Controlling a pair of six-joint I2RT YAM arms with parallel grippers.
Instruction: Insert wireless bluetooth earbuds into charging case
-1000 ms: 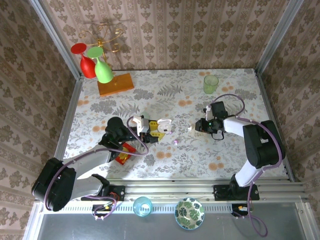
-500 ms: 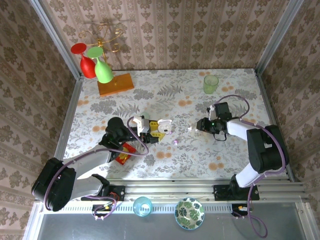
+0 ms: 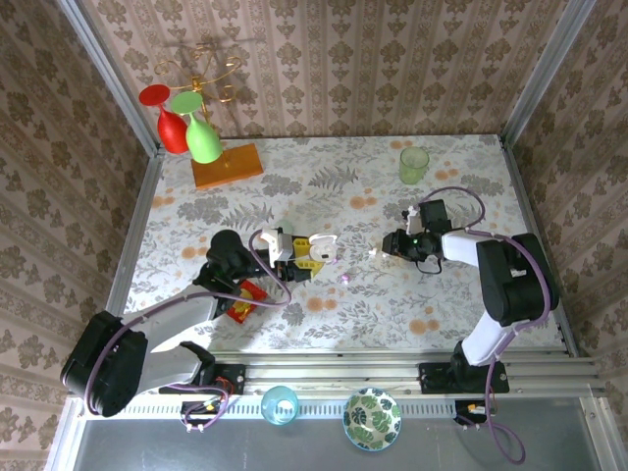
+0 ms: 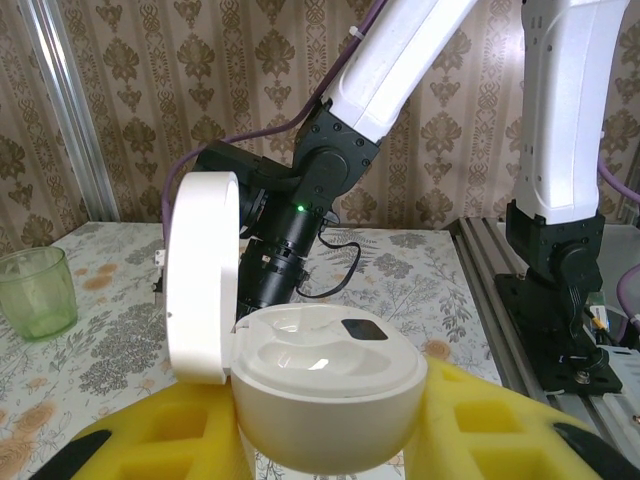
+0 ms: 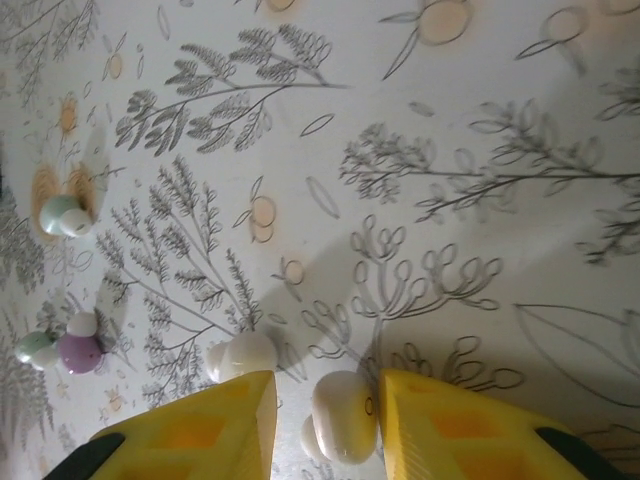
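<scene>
Right gripper (image 5: 325, 380) sits low over the table (image 3: 461, 186), jaws narrow, one yellow finger on either side of a whitish earbud (image 5: 343, 418). Bud touches one finger, with a sliver of gap at the other. Not yet pinched, by my reading; bud lies on the cloth. Over the last second the right wrist swung slightly right, then came back left, ending right of centre. Left gripper (image 4: 325, 435) has not moved. It is clamped on the charging case (image 4: 325, 385), left of centre, lid (image 4: 203, 275) hinged up. No bud seen in the recess that shows.

Meaning: the grasp is being lined up. Closing, lifting and carrying left to the case all remain.

Around: second whitish bud (image 5: 240, 355) lies just beside one finger's outer face and may get nudged on closing. Pink-purple bud (image 5: 78, 353) and pale green bud (image 5: 62, 215) lie between the two grippers, low on the carry path. Green cup (image 3: 413, 165) at far right and wineglass rack (image 3: 201, 118) at far left are both well apart.
</scene>
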